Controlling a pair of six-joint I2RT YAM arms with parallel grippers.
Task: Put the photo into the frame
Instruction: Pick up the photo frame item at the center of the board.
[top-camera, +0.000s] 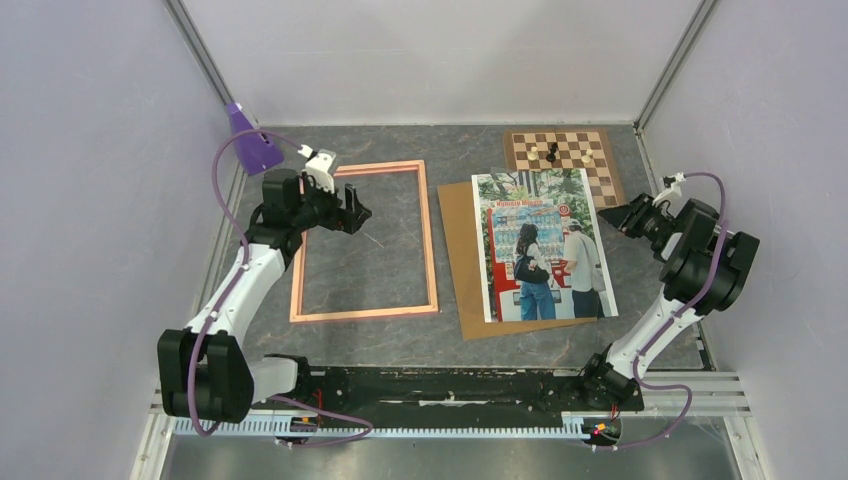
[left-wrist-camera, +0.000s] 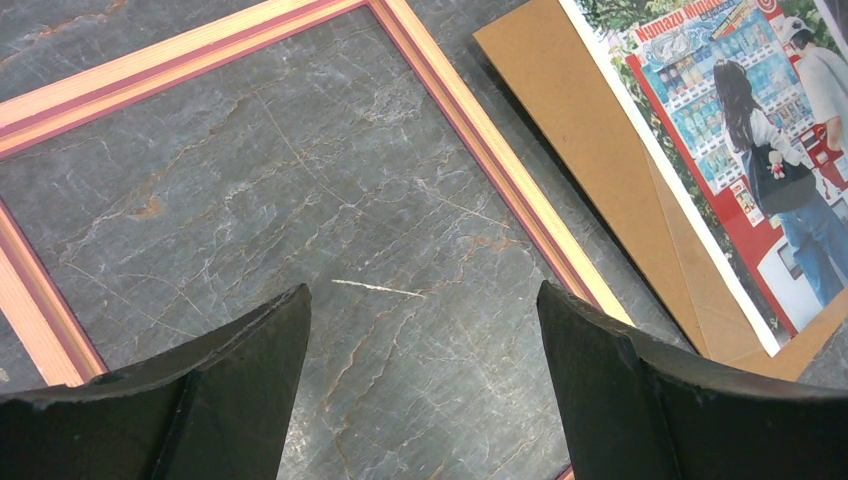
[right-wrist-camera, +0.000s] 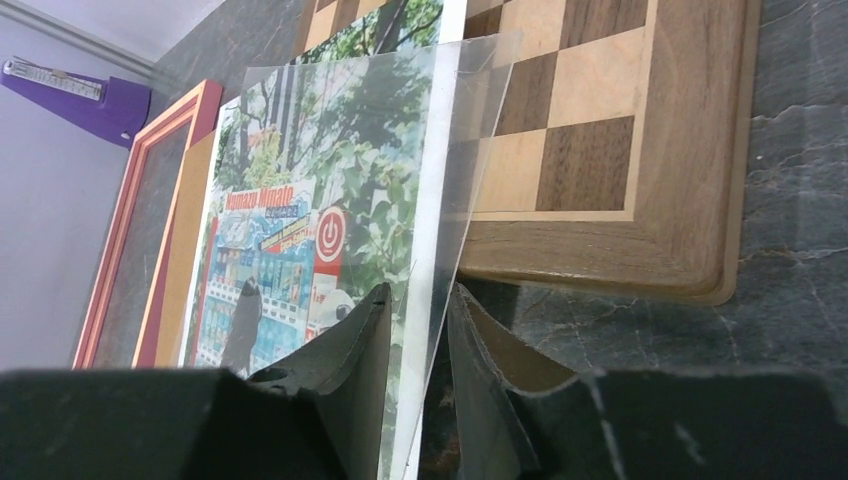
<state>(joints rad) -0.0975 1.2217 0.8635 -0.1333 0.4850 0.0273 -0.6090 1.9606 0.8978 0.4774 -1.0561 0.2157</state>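
Observation:
The photo (top-camera: 545, 245) lies face up right of centre, on a brown backing board (top-camera: 462, 260). A clear sheet (right-wrist-camera: 470, 120) covers its far part and hangs over its right edge. My right gripper (top-camera: 608, 215) is at that right edge, near the far corner. In the right wrist view its jaws (right-wrist-camera: 420, 300) stand narrowly open. The photo's (right-wrist-camera: 330, 180) white border and the clear sheet's edge run between them, with a gap still showing. The frame (top-camera: 430, 240) lies flat to the left. My left gripper (top-camera: 360, 215) hovers wide open and empty over the frame's (left-wrist-camera: 500, 170) bare inside.
A chessboard (top-camera: 600, 160) with a few pieces (top-camera: 551, 152) lies at the back right, its near edge under the photo's far end. A purple object (top-camera: 250, 140) stands in the back left corner. Walls close in the table on three sides.

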